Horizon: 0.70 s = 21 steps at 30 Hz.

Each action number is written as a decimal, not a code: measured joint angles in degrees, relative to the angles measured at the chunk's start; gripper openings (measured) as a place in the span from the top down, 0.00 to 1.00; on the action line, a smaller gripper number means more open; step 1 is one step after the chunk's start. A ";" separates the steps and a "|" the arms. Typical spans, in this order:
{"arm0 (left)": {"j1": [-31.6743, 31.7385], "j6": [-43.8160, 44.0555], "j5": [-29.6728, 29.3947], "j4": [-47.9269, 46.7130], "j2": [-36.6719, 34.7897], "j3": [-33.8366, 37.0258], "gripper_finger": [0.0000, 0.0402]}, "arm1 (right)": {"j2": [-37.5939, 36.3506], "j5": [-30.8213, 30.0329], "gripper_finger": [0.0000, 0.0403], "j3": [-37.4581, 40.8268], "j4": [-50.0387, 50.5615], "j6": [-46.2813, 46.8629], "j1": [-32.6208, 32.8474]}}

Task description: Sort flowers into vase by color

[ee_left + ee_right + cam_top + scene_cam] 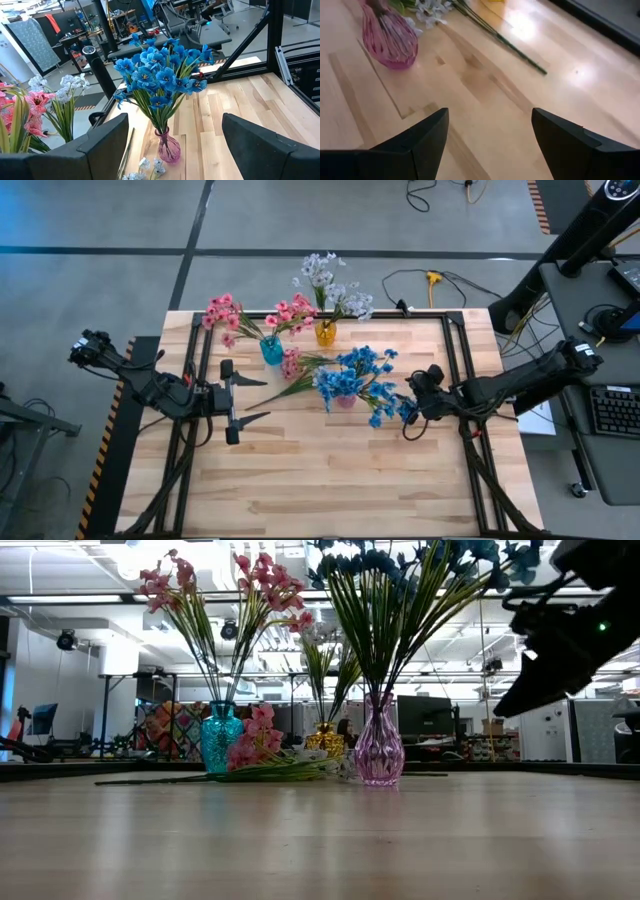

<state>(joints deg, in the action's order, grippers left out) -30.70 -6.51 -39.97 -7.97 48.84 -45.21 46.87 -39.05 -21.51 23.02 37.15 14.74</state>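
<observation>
Three vases stand on the table. A teal vase (271,350) holds pink sprays, a yellow vase (325,333) holds white-lavender sprays, and a pink vase (345,401) holds blue sprays (157,75). A loose pink spray (291,365) lies flat between the teal and pink vases, its stem running toward the left gripper. A loose white spray (427,7) lies beside the pink vase (390,42). My left gripper (262,398) is open, left of the pink vase and facing it. My right gripper (408,408) is open, raised above the table right of the blue blooms, and holds nothing.
A black frame (455,340) borders the wooden tabletop. Bare wood (330,480) stretches across the near half of the table. Cables (430,278) lie on the floor past the far edge. A desk with a keyboard (612,410) stands to the right.
</observation>
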 joint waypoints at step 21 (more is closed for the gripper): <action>0.00 0.01 0.00 -0.61 0.00 0.00 0.25 | 6.37 -4.72 0.30 20.73 -65.49 -18.77 5.42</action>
<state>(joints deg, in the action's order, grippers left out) -30.70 -6.50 -39.97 -8.58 48.84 -45.21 53.24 -43.77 -0.78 -42.47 18.39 20.16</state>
